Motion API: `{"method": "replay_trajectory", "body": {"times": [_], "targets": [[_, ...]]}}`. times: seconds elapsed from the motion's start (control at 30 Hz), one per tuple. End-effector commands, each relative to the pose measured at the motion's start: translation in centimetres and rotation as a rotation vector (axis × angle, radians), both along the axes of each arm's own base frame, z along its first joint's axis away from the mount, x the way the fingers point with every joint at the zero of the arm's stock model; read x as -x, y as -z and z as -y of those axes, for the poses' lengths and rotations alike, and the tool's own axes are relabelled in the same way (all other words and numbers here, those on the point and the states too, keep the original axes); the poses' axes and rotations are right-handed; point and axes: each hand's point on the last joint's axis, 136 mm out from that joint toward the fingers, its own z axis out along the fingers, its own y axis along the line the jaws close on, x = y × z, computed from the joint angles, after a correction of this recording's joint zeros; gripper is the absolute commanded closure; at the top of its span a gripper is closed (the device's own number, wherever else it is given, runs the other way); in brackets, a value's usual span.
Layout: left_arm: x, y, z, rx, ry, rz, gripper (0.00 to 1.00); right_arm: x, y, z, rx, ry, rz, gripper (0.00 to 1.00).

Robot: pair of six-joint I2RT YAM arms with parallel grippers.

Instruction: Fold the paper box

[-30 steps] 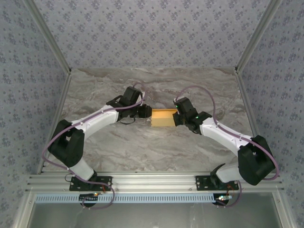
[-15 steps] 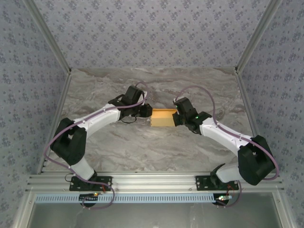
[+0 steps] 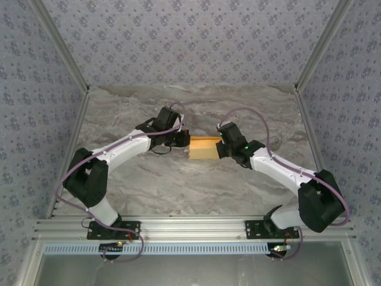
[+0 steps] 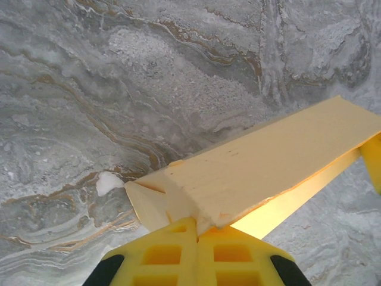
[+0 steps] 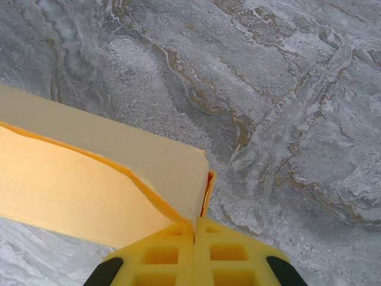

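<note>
Box: paper box (image 3: 203, 148) held up mid-frame above desk (image 3: 178, 185).
L pincer (image 4: 196, 223): clamping its end flap.
R pincer (image 5: 194, 223): clamping opp. end.
Step/next: prob. squaring walls; needing synced push, no tearing.

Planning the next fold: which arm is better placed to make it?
Probably left: the left gripper is shut on the box at its creased end flap; the right gripper pinches the opposite corner, suiting an anchor.
</note>
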Motion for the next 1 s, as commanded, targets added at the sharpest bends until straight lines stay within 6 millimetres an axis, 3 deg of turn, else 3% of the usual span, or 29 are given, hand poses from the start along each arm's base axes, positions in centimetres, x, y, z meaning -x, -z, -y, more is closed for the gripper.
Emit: {"method": "replay_trajectory", "body": {"times": [0.0,0.3,0.97], "targets": [[0.4,-1.7,1.4,0.099,0.019,-0.050,1.00,1.0,1.2,0.2,0.034,-0.002,-0.045,1.00],[0.4,-1.8,2.1,0.217,-0.010,-0.142,1.00,1.1,1.6,0.5,0.067,0.002,-0.048,1.00],[0.2,-0.2,1.9,0.304,-0.078,-0.242,1.00,1.0,1.8,0.4,0.075,0.004,-0.053,1.00]]}}
